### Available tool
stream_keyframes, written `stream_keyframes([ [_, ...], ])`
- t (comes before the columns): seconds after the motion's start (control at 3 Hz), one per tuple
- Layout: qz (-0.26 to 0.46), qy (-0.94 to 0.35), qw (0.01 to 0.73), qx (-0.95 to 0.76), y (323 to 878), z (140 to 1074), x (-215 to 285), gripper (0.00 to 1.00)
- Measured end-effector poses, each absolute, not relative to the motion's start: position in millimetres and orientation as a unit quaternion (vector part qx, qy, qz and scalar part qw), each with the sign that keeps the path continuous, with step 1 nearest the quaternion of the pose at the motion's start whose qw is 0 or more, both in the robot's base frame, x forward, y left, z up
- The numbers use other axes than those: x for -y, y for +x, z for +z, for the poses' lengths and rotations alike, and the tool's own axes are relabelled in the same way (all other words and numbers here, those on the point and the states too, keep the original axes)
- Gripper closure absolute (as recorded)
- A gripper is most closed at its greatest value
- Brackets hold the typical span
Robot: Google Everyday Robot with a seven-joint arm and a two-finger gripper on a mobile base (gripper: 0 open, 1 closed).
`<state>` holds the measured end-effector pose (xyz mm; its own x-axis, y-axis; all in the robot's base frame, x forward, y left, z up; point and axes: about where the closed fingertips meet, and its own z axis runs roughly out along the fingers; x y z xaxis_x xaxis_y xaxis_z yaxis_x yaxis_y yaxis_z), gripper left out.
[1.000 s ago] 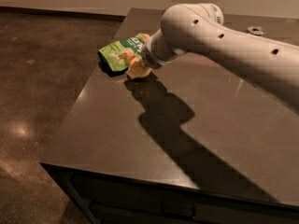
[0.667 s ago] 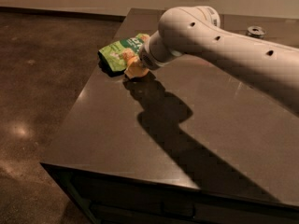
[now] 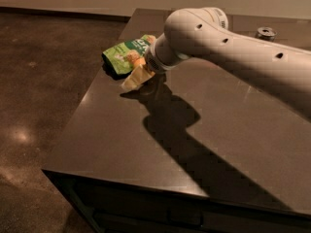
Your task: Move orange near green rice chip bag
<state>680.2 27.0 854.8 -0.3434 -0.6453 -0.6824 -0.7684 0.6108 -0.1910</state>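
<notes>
Camera view, orange at pincer, beside green bag

orange: mostly hidden by pincer beside bag | bag end: behind arm

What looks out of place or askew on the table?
Nothing stands out. The green rice chip bag lies at the table's far left edge, the gripper low beside it; a small can stands at the back right.

White lettering stands on the dark band of the green rice chip bag, upper left of centre on the counter, but no word of it can be read. The gripper sits just right of the bag.
</notes>
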Motion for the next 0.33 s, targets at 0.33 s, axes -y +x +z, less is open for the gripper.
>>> stream_keyframes([
  [0.33,0.082,-0.433,0.375,-0.815,680.2,854.7,-27.1,0.0],
])
